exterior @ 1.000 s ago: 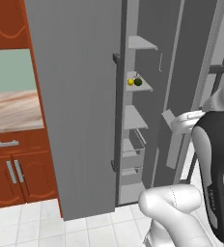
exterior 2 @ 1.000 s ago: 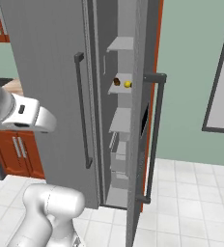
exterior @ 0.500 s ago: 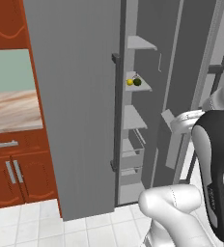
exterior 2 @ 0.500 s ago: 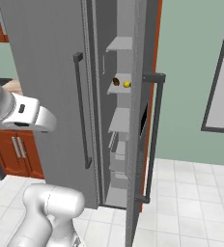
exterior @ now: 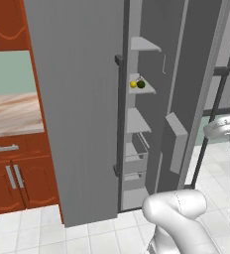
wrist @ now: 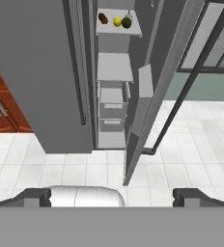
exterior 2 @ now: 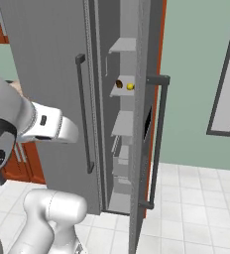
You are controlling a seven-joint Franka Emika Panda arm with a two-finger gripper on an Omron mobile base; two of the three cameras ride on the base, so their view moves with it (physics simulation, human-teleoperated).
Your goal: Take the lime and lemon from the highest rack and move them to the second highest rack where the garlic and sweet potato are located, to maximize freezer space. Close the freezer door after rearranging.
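Tall brushed-grey freezer door (exterior: 196,94) with a long dark vertical bar handle, standing open at the right of the compartment; the matching grey door (exterior: 77,109) to its left is shut, and its own dark bar handle (exterior: 119,116) runs beside the opening. Reddish-brown wooden cabinets (exterior: 13,173) flank the unit on the left, above a pale tiled floor (wrist: 201,140).

Inside the narrow compartment, thin pale grey shelves are stacked one above another. The uppermost shelf (exterior: 144,44) in the left base view carries nothing that can be made out. The next shelf down (exterior: 142,91) carries a small yellow lemon (exterior: 133,85) and, just beside it on the right, a tiny dark green lime (exterior: 141,84). A dark brown oblong item (wrist: 103,19) lies on the same shelf, left of the lemon in the hand view. Lower down sit another bare shelf (wrist: 114,67) and pale drawer-like bins (wrist: 112,108).

The two-finger gripper (wrist: 113,196), seen in the hand view, has its dark tips spread wide and empty, well apart from the freezer.
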